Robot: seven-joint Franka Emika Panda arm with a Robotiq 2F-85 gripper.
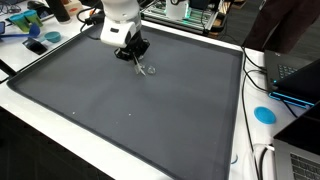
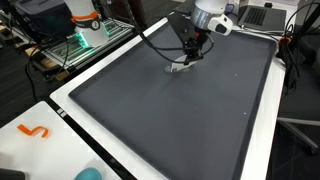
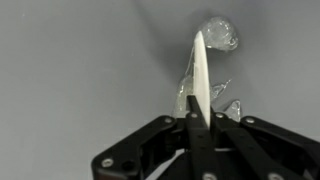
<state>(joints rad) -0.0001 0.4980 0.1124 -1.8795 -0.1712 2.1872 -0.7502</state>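
On inspection, my gripper [image 3: 197, 122] entered the wrist view from the bottom centre of the frame. Its fingers were drawn close together and clamped on a thin white flat strip [image 3: 200, 75]. The strip was seen edge-on and rose from between the fingertips nearly straight up in that frame, leaning slightly left. Its material could not be determined. A crumpled clear plastic piece [image 3: 218, 35] lay just behind and to the right of the strip, in the upper right of the frame. I could not tell whether the strip touched it. In both exterior views the gripper [image 1: 133, 53] [image 2: 188, 57] stood low over a dark grey mat [image 1: 150, 110] [image 2: 180, 120]. It appeared near the top centre of one frame and in the upper right of the other. The clear plastic piece [image 1: 149, 70] [image 2: 177, 69] rested on the mat just beside the fingertips. It was small and indistinct in both. The mat covered most of a white table [image 1: 35, 112]. In an exterior view a blue round disc [image 1: 264, 114] lay off the mat at the right edge of the frame, well apart from the gripper. In an exterior view an orange squiggle-shaped piece [image 2: 35, 131] lay on the table in the lower left of the frame.
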